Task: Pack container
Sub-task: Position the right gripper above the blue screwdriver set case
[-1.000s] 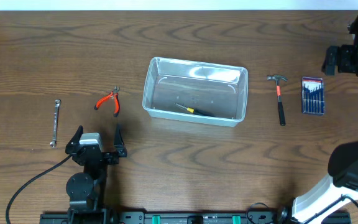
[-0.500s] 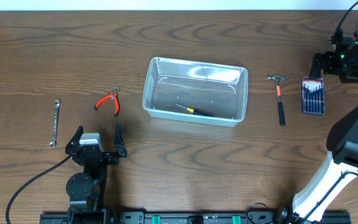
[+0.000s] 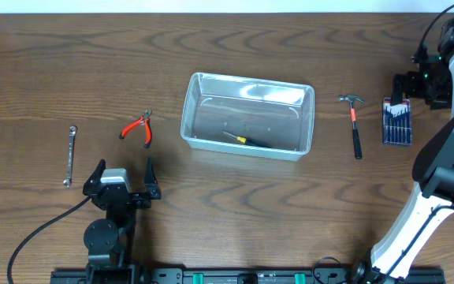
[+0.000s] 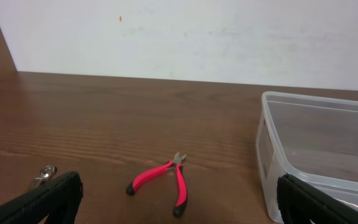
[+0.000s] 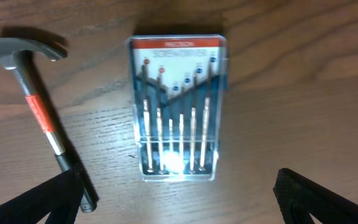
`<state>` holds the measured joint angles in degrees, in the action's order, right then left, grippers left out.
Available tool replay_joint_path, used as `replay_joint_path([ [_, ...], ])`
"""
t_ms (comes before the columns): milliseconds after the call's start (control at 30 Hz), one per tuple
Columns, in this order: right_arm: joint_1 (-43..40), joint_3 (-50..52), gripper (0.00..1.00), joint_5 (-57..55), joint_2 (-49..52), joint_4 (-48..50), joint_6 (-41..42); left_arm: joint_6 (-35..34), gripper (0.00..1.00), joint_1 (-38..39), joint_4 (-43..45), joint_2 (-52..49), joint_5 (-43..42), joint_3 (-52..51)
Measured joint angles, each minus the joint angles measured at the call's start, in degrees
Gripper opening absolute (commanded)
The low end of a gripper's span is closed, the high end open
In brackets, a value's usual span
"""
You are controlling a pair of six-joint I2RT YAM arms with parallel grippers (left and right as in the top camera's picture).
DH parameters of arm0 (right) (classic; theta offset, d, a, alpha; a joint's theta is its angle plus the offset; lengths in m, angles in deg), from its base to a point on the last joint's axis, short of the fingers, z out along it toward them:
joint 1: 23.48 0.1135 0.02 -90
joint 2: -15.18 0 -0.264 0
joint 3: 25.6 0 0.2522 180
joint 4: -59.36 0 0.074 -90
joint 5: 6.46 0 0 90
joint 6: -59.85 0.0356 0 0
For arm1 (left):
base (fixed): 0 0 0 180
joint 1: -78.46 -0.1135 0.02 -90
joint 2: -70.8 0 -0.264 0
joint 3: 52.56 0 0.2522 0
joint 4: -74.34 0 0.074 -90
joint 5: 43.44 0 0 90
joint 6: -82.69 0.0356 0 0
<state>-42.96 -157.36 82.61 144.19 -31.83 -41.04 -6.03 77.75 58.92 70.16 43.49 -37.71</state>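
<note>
The overhead camera looks straight down from high up and takes in the whole table (image 3: 53, 47), with the arm bases along its lower edge. The left wrist camera sits low, close to the tabletop, and faces level toward the white wall (image 4: 197, 37). With the overhead it shares the red pliers (image 4: 156, 175), the wrench (image 4: 43, 174) and the left end of the container (image 4: 316, 99). The right wrist camera points almost straight down from close range. With the overhead it shares the hammer (image 5: 42, 118) and the screwdriver-set case (image 5: 178, 106).
</note>
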Motion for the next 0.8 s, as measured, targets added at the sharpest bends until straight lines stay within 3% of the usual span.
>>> replay_joint_path([
  [800, 0.0, 1.5, 0.99, 2.7, 4.2, 3.1, -4.5, 0.0, 0.98, 0.0, 0.0, 0.0, 0.0, 0.0],
])
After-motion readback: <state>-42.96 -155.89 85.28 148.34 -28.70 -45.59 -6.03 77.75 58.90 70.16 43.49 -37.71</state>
